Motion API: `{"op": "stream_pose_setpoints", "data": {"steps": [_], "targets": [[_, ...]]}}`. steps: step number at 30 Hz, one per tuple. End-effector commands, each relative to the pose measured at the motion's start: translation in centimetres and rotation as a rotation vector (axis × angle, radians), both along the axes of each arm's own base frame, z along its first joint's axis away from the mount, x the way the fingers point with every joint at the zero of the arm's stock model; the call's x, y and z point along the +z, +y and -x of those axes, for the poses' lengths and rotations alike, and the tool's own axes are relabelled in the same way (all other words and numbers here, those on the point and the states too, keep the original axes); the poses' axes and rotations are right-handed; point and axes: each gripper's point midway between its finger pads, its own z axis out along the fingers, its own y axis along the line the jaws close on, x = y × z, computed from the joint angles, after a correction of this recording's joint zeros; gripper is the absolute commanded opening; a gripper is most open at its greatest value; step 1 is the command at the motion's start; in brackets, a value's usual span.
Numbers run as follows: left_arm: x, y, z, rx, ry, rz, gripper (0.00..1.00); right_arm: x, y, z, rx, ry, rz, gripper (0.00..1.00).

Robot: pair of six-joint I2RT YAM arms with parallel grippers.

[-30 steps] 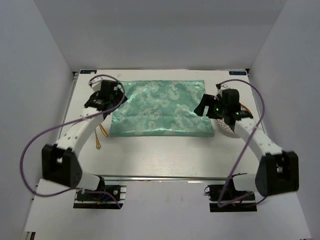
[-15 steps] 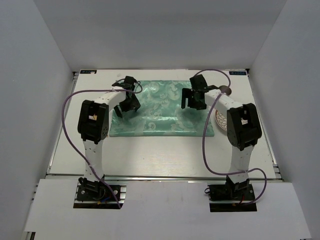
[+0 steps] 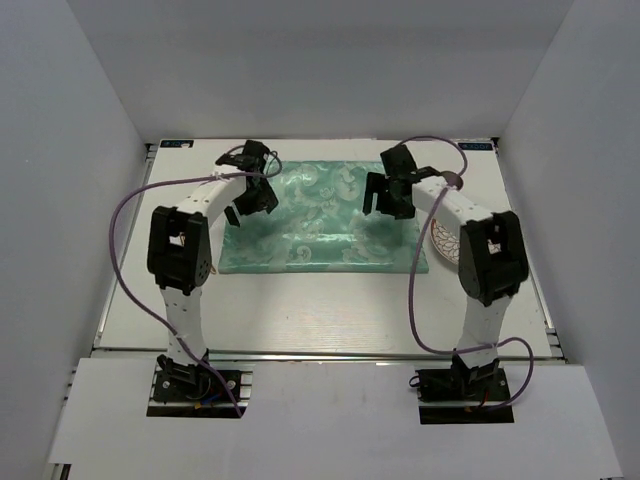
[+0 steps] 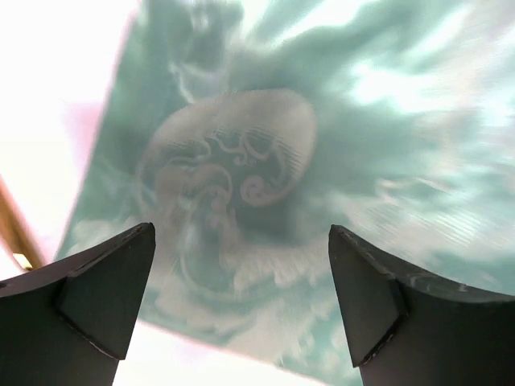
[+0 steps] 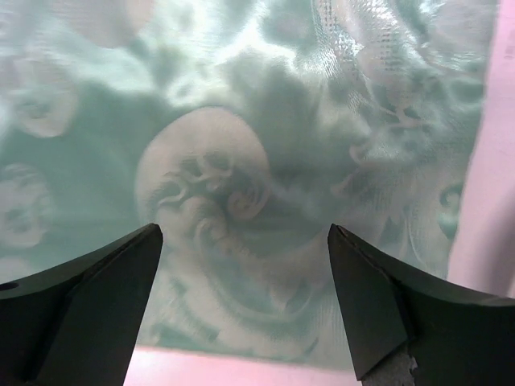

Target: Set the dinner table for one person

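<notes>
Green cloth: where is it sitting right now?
In the top view the green cloth lies flat on the far half of the table, the left gripper over its left end, the right gripper over its right.

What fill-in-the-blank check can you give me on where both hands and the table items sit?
1. The mint-green cloth lies flat on the white dinner ____.
2. The left hand and right hand are both over the cloth, their fingers ____ with nothing between them.
3. In the top view, the patterned plate lies off the cloth's ____ edge, partly hidden under the right arm.
Missing words: table; open; right.
</notes>
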Motion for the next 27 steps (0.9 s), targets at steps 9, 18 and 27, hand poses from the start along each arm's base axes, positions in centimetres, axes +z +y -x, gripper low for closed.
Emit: {"op": "stream_pose_setpoints", "data": {"steps": [9, 18, 27], "targets": [[16.2, 4.3, 8.8, -0.034, -0.364, 0.011, 0.98, 13.4, -11.6, 11.9, -0.445, -0.506, -0.253, 0.89], [17.5, 3.3, 16.3, -0.286, -0.666, 0.162, 0.98, 5.2, -18.0, 16.0, -0.81, -0.402, -0.191, 0.89], [13.7, 2.6, 16.5, -0.34, -0.586, 0.168, 0.98, 0.6, -21.1, 16.3, -1.143, -0.409, -0.296, 0.89]]}}
